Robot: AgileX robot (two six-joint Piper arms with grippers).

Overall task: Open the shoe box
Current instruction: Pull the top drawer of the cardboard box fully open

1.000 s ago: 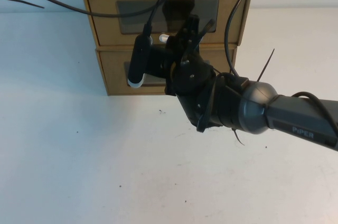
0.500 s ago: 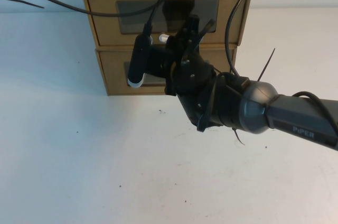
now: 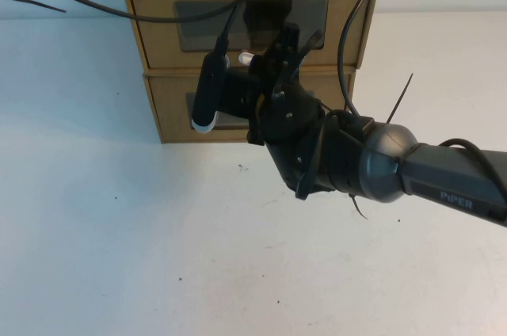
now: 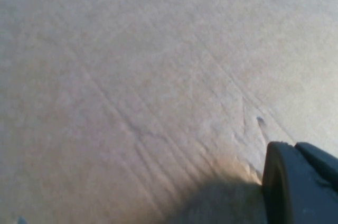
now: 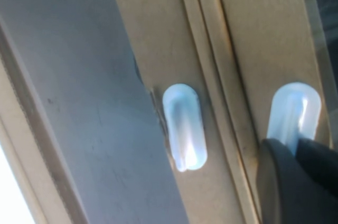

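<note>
The two stacked cardboard shoe boxes sit at the far centre of the table (image 3: 119,233), the upper shoe box (image 3: 150,27) squarely on the lower shoe box (image 3: 170,122), with their fronts facing you. Your right claw (image 3: 291,35) comes in from the right and hangs just in front of those fronts, level with the seam where the boxes meet.

From above, the right arm (image 3: 380,166) hides much of the lower box's front and part of the dark window (image 3: 206,13) in the upper one. Only one white handle (image 3: 245,57) shows there, just left of the claw. The right wrist view shows two pale handles, one on each side of the seam. The free handle (image 5: 184,126) lies beside a window. The other handle (image 5: 293,108) is partly covered by the claw's tip. That covered handle belongs to the upper box.

The right claw is narrow, its two halves pressed together. Its tip lies over the end of the covered handle, but whether it actually grips it does not show.

Your left claw (image 4: 301,182) is out of sight from above. Its own camera shows it just over plain cardboard, and how wide it stands cannot be told.
</note>
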